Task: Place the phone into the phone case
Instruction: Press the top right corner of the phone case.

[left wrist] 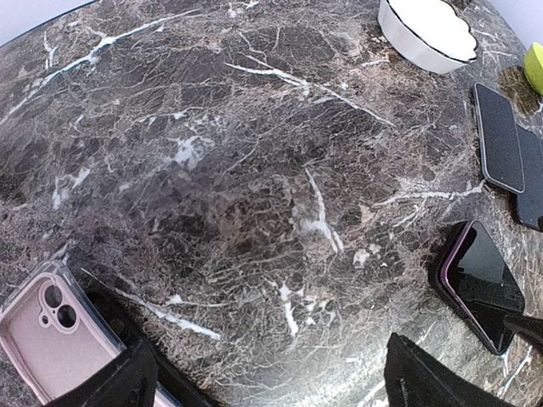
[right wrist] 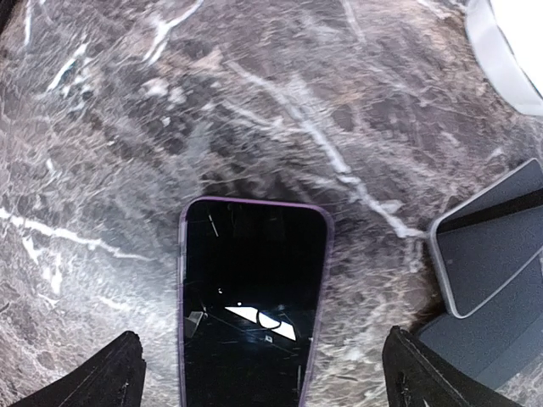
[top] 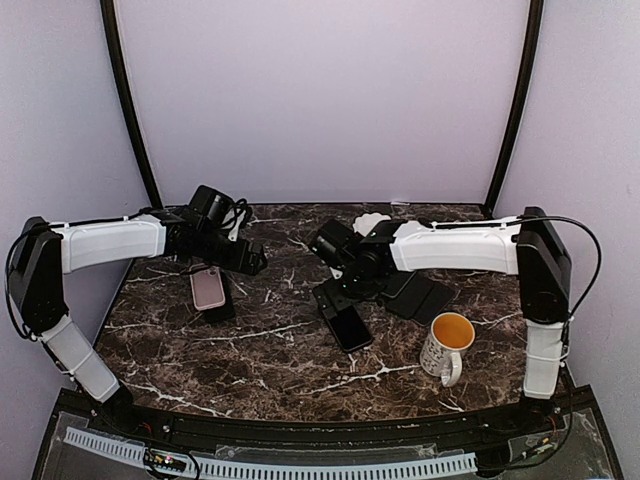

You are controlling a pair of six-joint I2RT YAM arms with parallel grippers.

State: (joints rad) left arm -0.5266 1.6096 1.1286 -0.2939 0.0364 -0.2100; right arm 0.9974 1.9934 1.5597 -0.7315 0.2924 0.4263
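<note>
Two spread, empty pincers: the right pincer [right wrist: 261, 366] hovers over the bare phone [right wrist: 250, 297] on the desk [top: 280, 355], the left pincer [left wrist: 271, 373] beside the pink phone case [left wrist: 42, 339], insertion not yet begun.

Open table [top: 280, 330] lies between phone case [top: 208, 288] and phone [top: 348, 327]; mug [top: 446, 345] stands aside.

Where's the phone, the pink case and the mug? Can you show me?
phone [right wrist: 253, 297]: right wrist view, middle of its black screen.
pink case [left wrist: 47, 343]: left wrist view, flat part below the camera holes.
mug [top: 437, 356]: top view, white side below the rim.
</note>
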